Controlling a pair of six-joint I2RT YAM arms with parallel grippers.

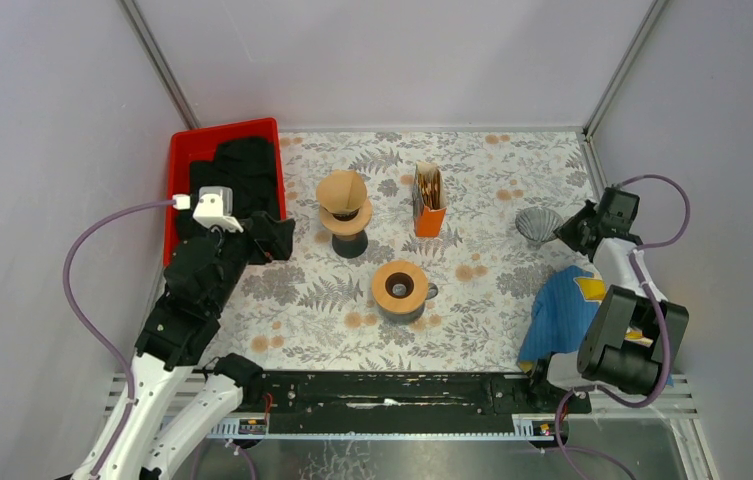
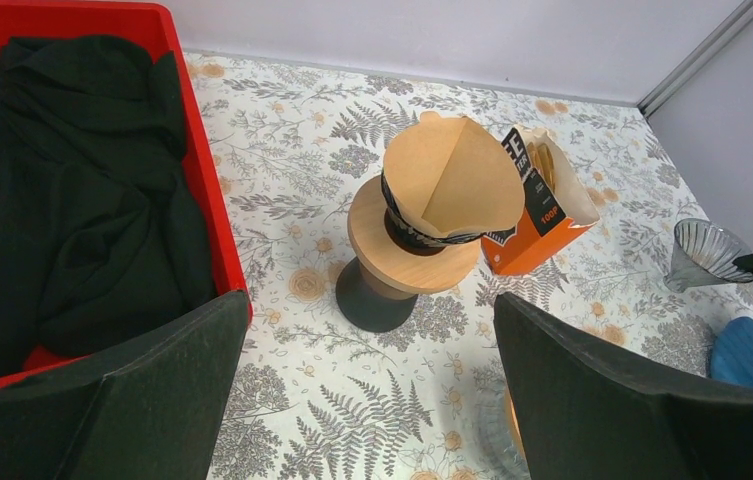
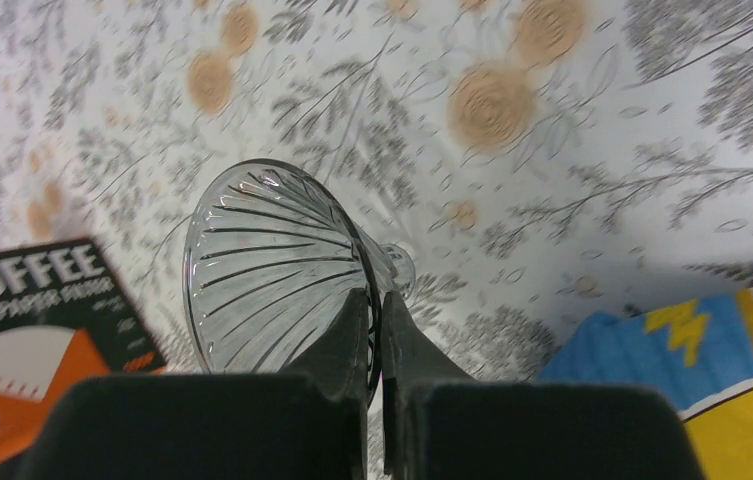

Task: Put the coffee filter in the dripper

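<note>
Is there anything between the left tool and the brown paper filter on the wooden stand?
Nothing visible. The open left tool faces the filter directly, with only bare tablecloth between; the orange box stands to the filter's right, beside the path.

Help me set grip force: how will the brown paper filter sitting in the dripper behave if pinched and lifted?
Probably very light and floppy: the filter is thin folded paper standing as an open cone, so a firm pinch would likely crease it. It only rests in the dripper, so it should lift free easily.
</note>
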